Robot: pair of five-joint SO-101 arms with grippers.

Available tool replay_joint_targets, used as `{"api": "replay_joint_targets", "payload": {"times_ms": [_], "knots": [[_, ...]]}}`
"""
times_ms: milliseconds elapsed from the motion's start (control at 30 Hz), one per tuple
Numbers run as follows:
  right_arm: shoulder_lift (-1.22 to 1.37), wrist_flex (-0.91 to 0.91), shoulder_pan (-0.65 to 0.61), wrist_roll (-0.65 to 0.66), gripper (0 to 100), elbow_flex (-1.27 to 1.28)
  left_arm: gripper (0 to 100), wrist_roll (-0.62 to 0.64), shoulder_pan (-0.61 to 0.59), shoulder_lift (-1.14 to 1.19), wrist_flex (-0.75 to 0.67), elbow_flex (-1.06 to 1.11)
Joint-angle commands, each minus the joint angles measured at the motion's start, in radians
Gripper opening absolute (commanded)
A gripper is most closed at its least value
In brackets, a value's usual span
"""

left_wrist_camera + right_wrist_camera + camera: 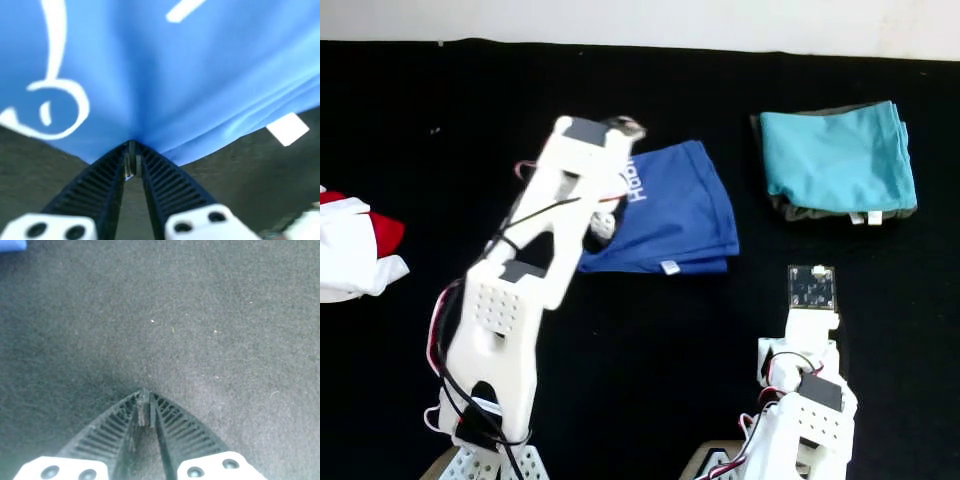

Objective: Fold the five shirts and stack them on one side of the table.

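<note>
We think the step in hand is moving the blue shirt [670, 215] to the pile. It already lies folded in the middle of the black table [650, 360]. To the right of the blue shirt, and a bit farther back, a teal shirt [835, 155] lies folded on top of a dark shirt [790, 210]. That looks like the pile, so 2 shirts seem done. Far to the left of the blue shirt, a red and white shirt [355, 245] lies in a heap, not folded yet.

The next move calls for a firm hold on the blue shirt. It should go up and across to the teal shirt without the folds falling open.

The left gripper [131, 150] is at the near left edge of the blue shirt. Its jaws are closed together, and the cloth bunches toward the tips. We think they pinch the edge.

The right gripper [145, 407] is near the blue shirt's right side, over bare table. Its jaws are together and hold nothing.
</note>
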Motion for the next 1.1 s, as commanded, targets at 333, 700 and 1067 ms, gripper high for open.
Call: {"api": "replay_joint_targets", "payload": {"times_ms": [333, 700, 1067], "knots": [[-0.002, -0.019, 0.012, 0.008, 1.5, 0.018, 1, 0.008, -0.054, -0.499, -0.008, 0.306], [-0.002, -0.019, 0.010, 0.008, 1.5, 0.019, 1, -0.114, -0.417, -0.908, -0.850, 1.316], [-0.002, 0.176, 0.004, 0.009, 1.9, -0.226, 1, -0.112, -0.473, -0.938, -1.046, 1.555]]}}
